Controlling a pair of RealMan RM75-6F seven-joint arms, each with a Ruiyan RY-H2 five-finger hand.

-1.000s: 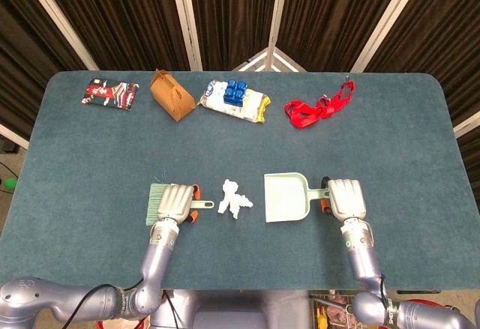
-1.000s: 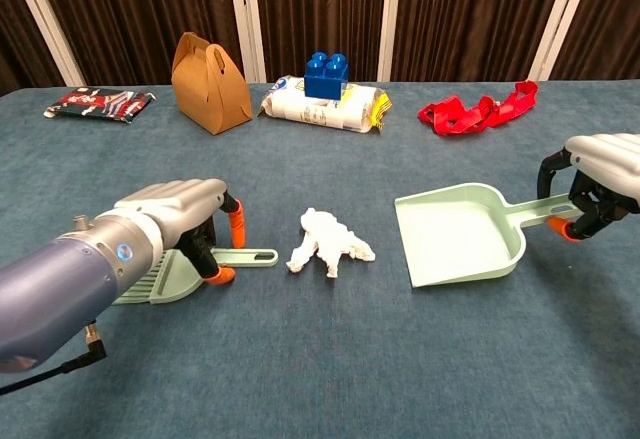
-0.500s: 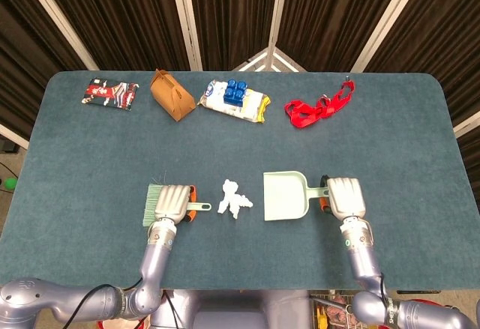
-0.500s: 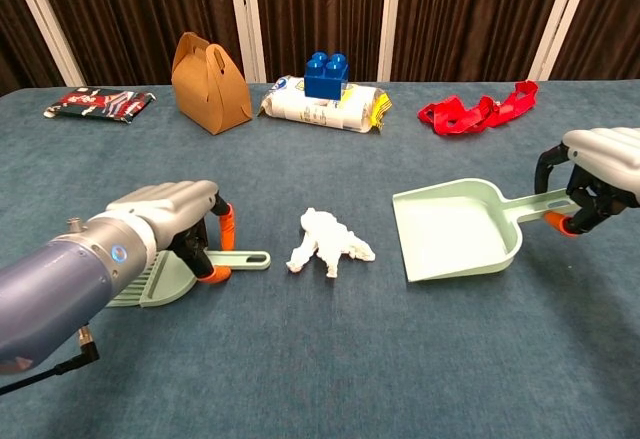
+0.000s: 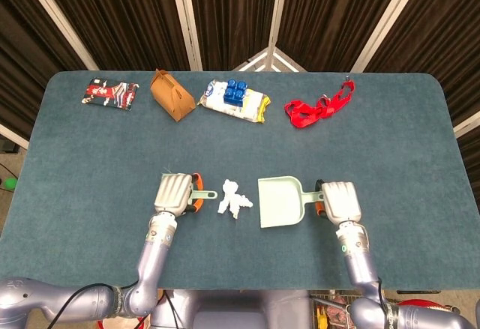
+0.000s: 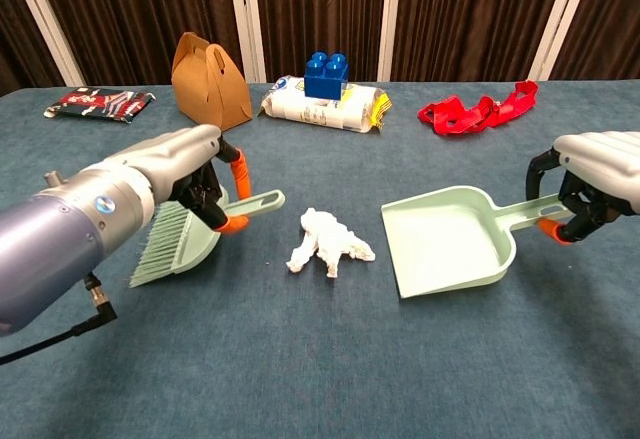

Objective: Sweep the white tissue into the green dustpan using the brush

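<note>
The crumpled white tissue [image 5: 235, 200] [image 6: 328, 242] lies on the blue table between both hands. My left hand [image 5: 174, 193] [image 6: 165, 181] grips the green brush [image 6: 182, 239] by its handle, lifted and tilted off the table just left of the tissue; in the head view the hand hides most of the brush. My right hand [image 5: 340, 202] [image 6: 596, 181] holds the handle of the green dustpan [image 5: 280, 201] [image 6: 451, 240], whose open mouth faces the tissue from the right, a short gap away.
Along the far edge sit a snack packet [image 5: 110, 92], a brown paper box [image 5: 172, 94], a wipes pack with blue blocks on it [image 5: 235, 100] and a red strap [image 5: 319, 106]. The table's front edge [image 5: 240, 284] lies well behind both hands.
My left hand has raised the brush off the table and carried it slightly forward and right. The right hand has slid the dustpan left, nearer the tissue. The tissue has not moved.
</note>
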